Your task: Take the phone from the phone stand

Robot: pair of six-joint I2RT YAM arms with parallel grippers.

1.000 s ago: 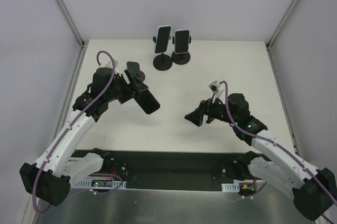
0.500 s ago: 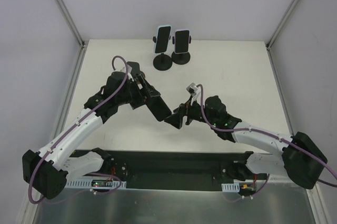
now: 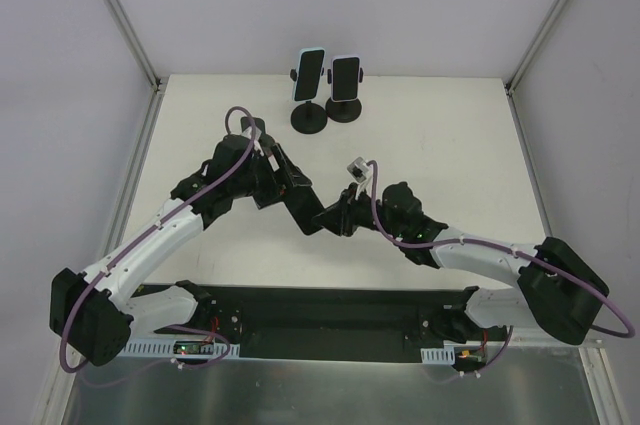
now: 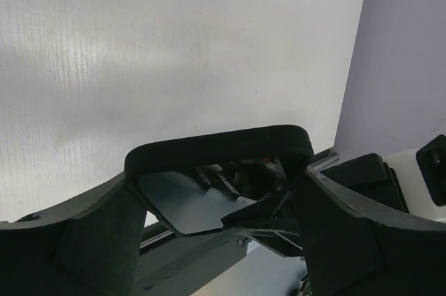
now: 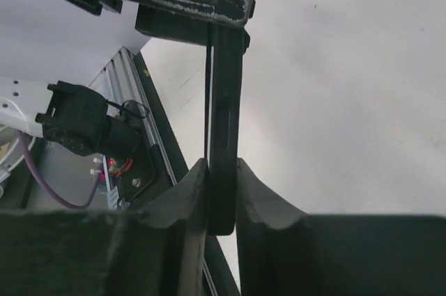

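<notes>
Hanging above the middle of the counter (image 3: 450,135), the dark phone (image 3: 312,213) is gripped at both ends. The left gripper (image 3: 294,195) grasps it across its width, and the right gripper (image 3: 335,218) pinches its thin edge tightly between both fingers (image 5: 259,205). Close together, at the counter's far edge, two phone stands (image 3: 308,121) each carry another handset (image 3: 310,73).
</notes>
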